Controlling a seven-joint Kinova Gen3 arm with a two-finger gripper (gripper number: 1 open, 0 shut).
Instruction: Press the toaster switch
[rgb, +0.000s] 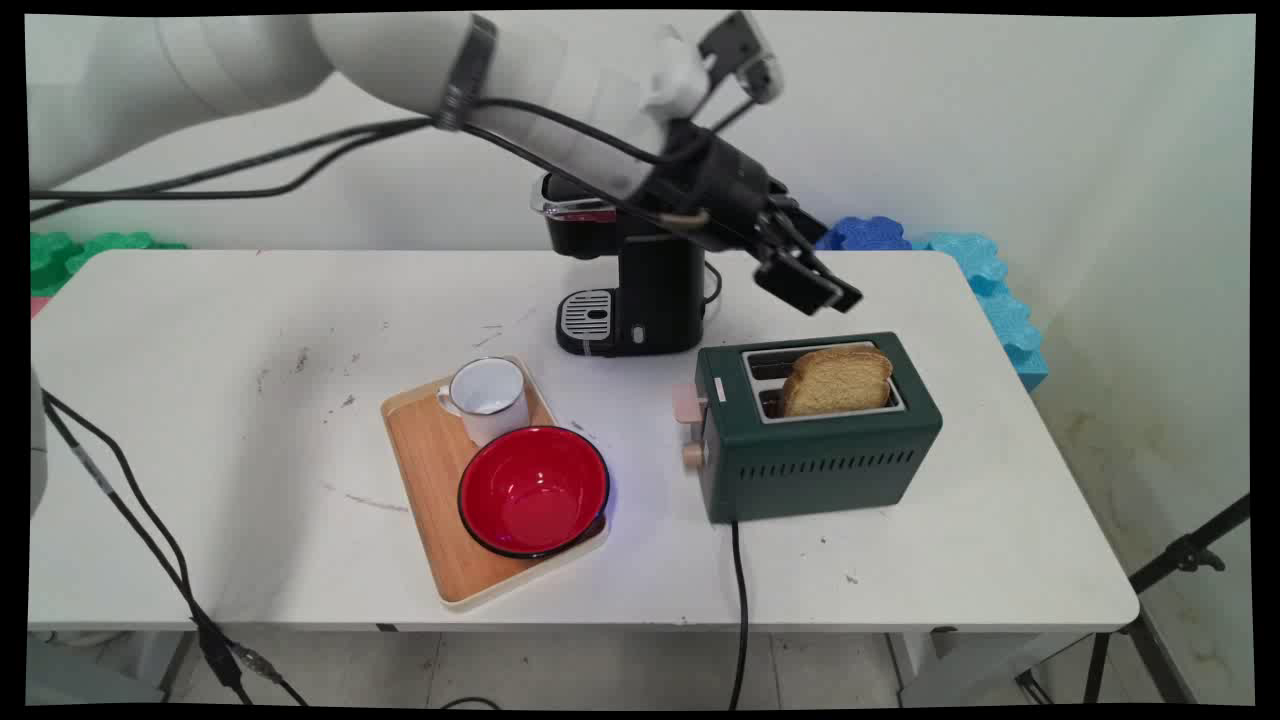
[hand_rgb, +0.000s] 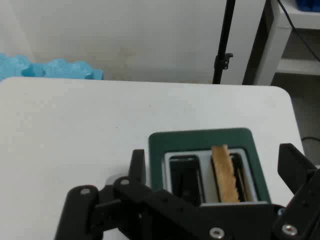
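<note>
We see the gripper (rgb: 810, 285) hanging with fingers (hand_rgb: 292, 167) spread apart, empty, above the green toaster (rgb: 820, 450); a bread slice (rgb: 838, 380) stands in its near slot. Bare table (rgb: 1000, 540) lies toward the right edge.

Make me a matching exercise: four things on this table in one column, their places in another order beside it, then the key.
Things:
1. slice of toast
2. red bowl
3. white mug
4. tool

Places:
A. on the wooden tray, at its far end
B. standing in a slot of the green toaster
C. in the air above the toaster's far side, open
D. on the wooden tray, at its near end

Pairs: 1-B, 2-D, 3-A, 4-C
</note>
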